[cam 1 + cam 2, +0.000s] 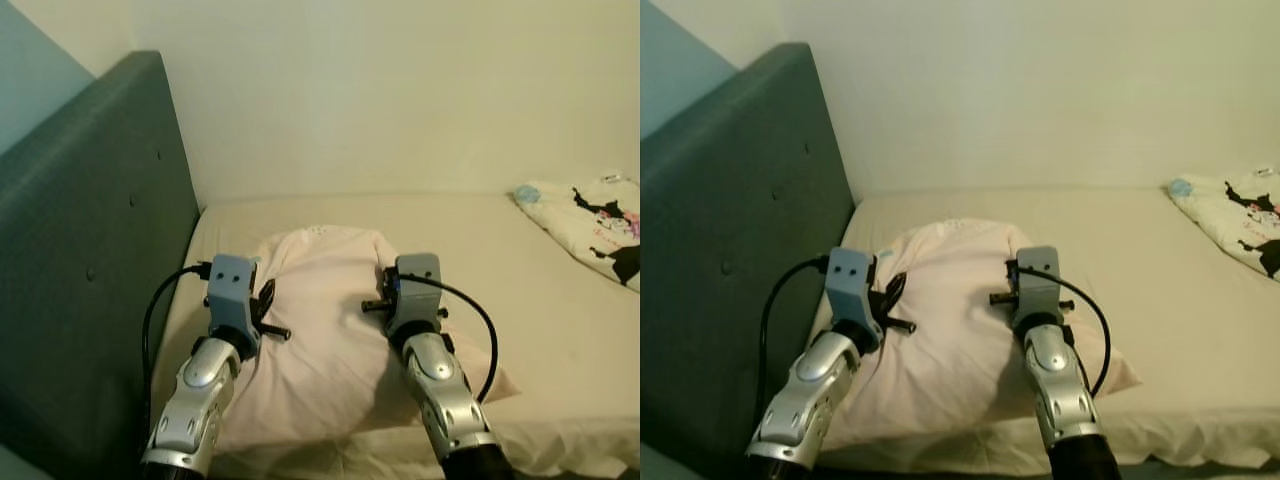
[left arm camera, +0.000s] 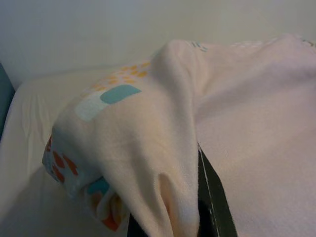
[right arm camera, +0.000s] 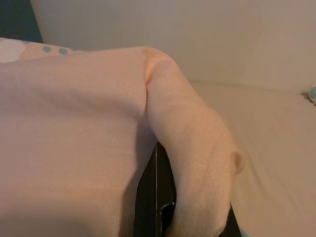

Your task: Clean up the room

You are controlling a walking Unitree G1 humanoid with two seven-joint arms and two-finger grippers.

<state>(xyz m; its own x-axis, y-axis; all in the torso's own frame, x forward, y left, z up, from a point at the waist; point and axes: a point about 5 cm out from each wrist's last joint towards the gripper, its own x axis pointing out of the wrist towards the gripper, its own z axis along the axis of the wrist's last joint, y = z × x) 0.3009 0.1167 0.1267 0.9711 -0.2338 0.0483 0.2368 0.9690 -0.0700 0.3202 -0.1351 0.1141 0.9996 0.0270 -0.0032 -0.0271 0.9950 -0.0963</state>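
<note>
2 silver arms reach forward over a soft pale pink pillow [image 1: 330, 330] that is held up above the cream-sheeted mattress [image 1: 540, 300], near the padded grey-green headboard [image 1: 90, 250]. From the head camera the pillow sits at about 6 o'clock, with the headboard at 9 o'clock and a plain cream wall [image 1: 400, 90] at 12 o'clock. The left gripper [image 2: 170, 217] pinches a raised fold of the pink cloth at the pillow's headboard-side edge; in the left wrist view the fold drapes over its black fingers [image 2: 215, 202] and hides most of them, so only a dark strip shows beneath. The pillow's own patterned side, with orange, teal and white patches [image 2: 98, 98], peeks out at that fold, partly buried. The right gripper [image 3: 158, 207] likewise grips a ridge of the pink cloth on the pillow's far side, its fingers [image 3: 145, 197] apart on either side of the thick fold and mostly covered by cloth. From the head views a dark finger of the left gripper can be made out against the pillow, but the right gripper's fingertips cannot be made out. At 3 o'clock a white cartoon-printed cushion or blanket [image 1: 600, 225] is cut off by the frame edge. The pillow's near edge can be seen between the arms.
</note>
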